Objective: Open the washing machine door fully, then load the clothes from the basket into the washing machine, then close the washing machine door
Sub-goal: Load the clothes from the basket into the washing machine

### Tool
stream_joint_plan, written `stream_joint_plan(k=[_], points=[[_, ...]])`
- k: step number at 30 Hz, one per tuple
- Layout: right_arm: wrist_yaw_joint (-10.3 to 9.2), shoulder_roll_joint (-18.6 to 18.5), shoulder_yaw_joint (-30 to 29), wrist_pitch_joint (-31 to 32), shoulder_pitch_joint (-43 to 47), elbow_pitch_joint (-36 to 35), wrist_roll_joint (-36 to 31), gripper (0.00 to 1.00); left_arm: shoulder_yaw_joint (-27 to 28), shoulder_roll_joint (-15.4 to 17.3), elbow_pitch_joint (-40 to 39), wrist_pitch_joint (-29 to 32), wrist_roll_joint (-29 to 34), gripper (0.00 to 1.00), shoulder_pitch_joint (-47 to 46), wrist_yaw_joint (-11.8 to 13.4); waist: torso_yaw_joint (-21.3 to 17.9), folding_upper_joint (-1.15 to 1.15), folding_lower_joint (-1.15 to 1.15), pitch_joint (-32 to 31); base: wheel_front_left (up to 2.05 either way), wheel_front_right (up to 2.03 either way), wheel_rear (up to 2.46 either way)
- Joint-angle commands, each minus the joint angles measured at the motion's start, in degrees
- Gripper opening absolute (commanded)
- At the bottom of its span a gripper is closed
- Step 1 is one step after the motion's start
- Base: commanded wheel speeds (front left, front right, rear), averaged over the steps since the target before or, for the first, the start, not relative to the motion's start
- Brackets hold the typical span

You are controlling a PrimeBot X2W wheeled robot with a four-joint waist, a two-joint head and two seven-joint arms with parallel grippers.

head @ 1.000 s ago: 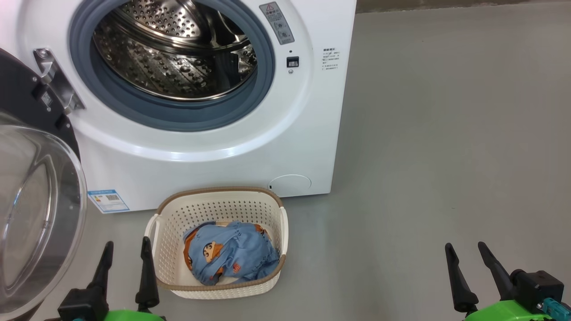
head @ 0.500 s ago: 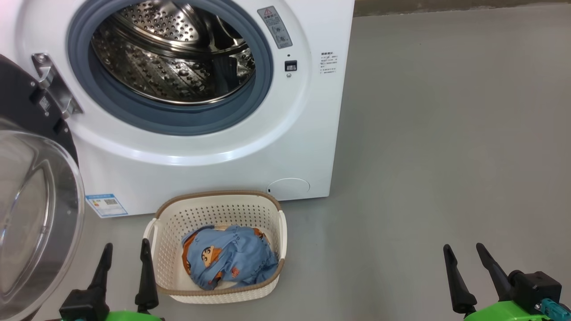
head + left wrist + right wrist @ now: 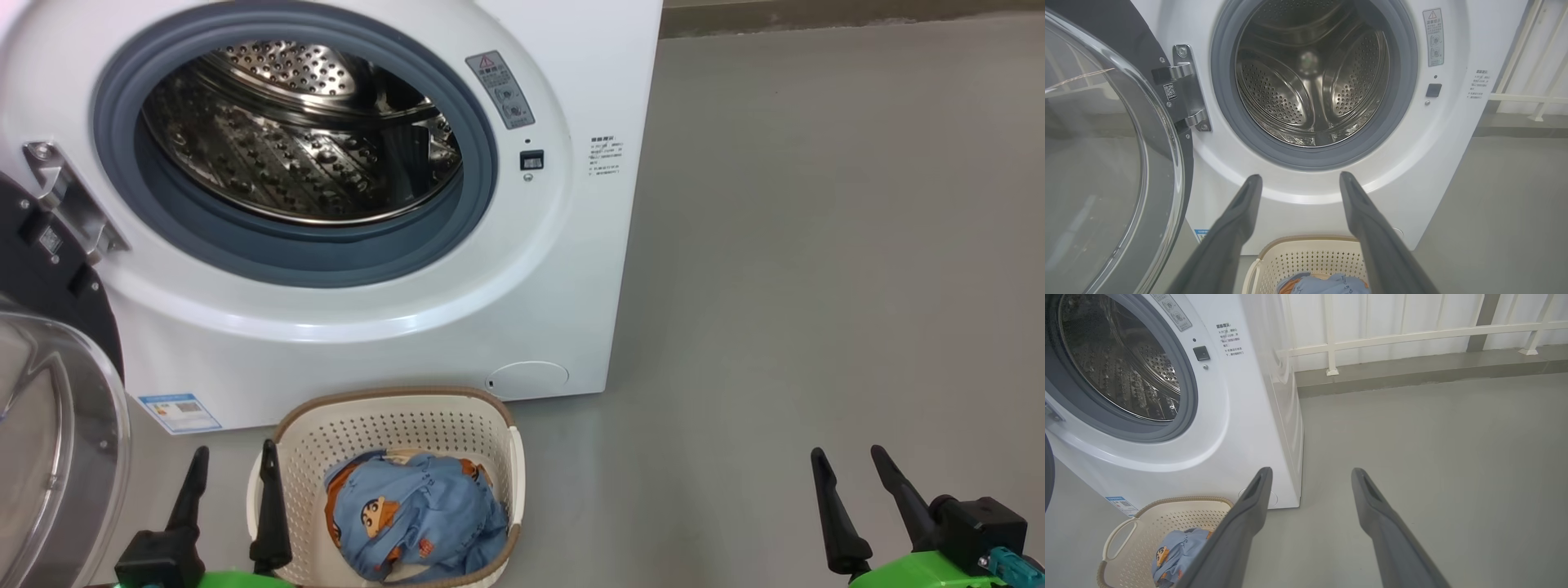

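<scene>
**Q:** What occupies the centre of the head view?
**A:** The washing machine (image 3: 571,269), white, with its front toward the camera. Its perforated steel drum (image 3: 294,155) is exposed inside a grey gasket (image 3: 310,265).

**Q:** How does the door stand?
**A:** The washing machine door (image 3: 49,392) is swung open on the left of the view, hung on a metal hinge (image 3: 69,200). Its black frame and bulging glass face away from the opening. The picture edge crops it, so whether it is at its widest cannot be judged.

**Q:** Where is the load?
**A:** The clothes (image 3: 416,518), light blue with orange patches and a cartoon print, lie bunched in the basket (image 3: 392,420). The basket sits on the grey floor (image 3: 816,286), just in front of the machine and below the drum opening (between the blue energy label (image 3: 180,412) and the round lower cover (image 3: 529,380)).

**Q:** And the grippers?
**A:** The left gripper (image 3: 234,449) is at lower left, its fingers spread and holding nothing. One finger is just beside the basket's left handle. In the left wrist view the two fingers (image 3: 1237,228) frame the basket's far rim, with the drum above them. The right gripper (image 3: 847,451) is at lower right, likewise spread and empty. It hangs over bare floor, well apart from the basket. The right wrist view adds a white railing (image 3: 1412,335) beyond the machine.
</scene>
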Motion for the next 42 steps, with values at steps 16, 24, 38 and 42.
stream_joint_plan(k=[16,24,38,42], points=[[0.32,-0.8,1.9,-0.5,-2.6,-1.5,-0.5,1.0,1.4,1.6,0.6,-0.4,-0.1,1.0,-2.3,-0.5,-0.2,0.0,0.0,0.4,0.03,-0.03,0.0],[0.32,-0.8,2.1,-0.5,-3.0,-1.5,-0.7,1.0,0.7,1.5,1.1,-0.3,-0.3,1.0,-3.1,-0.7,-0.2,0.0,0.0,1.5,0.0,0.0,0.0],[0.32,-0.8,2.7,-1.3,-6.7,-2.0,-0.4,1.0,-2.1,-0.2,8.9,3.9,-2.3,1.0,-8.8,-3.7,-1.2,0.0,0.0,8.8,0.0,0.0,0.0],[0.32,-0.8,3.1,-1.7,-8.0,-1.8,-0.2,1.0,-3.0,-1.1,14.0,4.8,-3.6,1.0,-11.5,-5.9,-2.1,0.0,0.0,11.5,0.0,0.0,0.0]])
